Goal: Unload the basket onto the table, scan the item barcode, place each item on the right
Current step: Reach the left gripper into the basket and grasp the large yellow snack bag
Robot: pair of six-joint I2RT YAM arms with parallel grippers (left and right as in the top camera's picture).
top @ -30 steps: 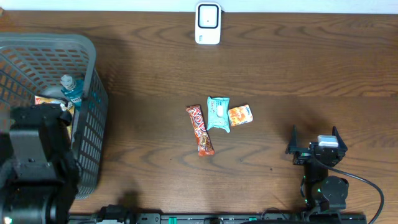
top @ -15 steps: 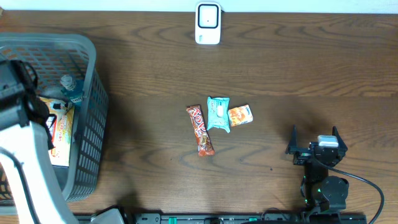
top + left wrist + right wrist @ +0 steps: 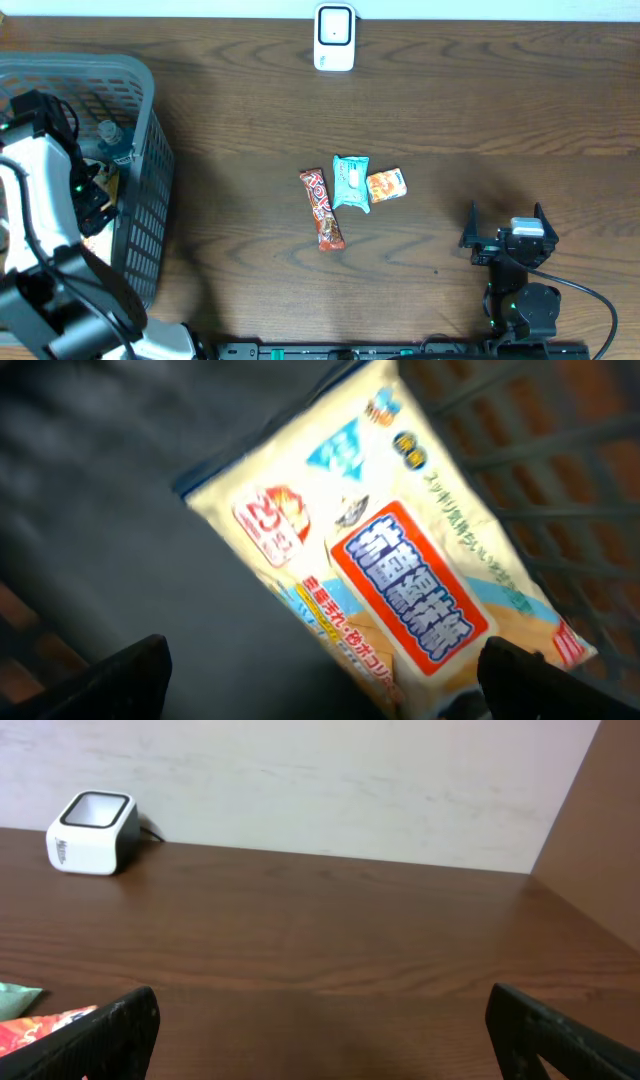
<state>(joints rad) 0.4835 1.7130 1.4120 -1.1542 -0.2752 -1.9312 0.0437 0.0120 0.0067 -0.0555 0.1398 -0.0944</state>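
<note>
The white barcode scanner (image 3: 334, 38) stands at the table's far edge, and also shows as the scanner (image 3: 92, 818) in the right wrist view. My left gripper (image 3: 92, 198) is inside the grey basket (image 3: 150, 120), open, hovering over a cream wipes pack (image 3: 400, 560) with a red-and-blue label lying flat on the basket floor. Its fingertips (image 3: 130, 670) are spread wide and hold nothing. My right gripper (image 3: 505, 240) rests open near the front right edge, with bare wood between its fingers (image 3: 110, 1030).
A red snack bar (image 3: 322, 208), a teal packet (image 3: 351, 183) and a small orange packet (image 3: 386, 185) lie side by side mid-table. A clear bottle with a blue label (image 3: 112, 140) stands in the basket beside the left arm.
The left arm has swung from the front left corner deeper into the basket, and its jaws have spread wider. The right arm and the table items have not moved.
</note>
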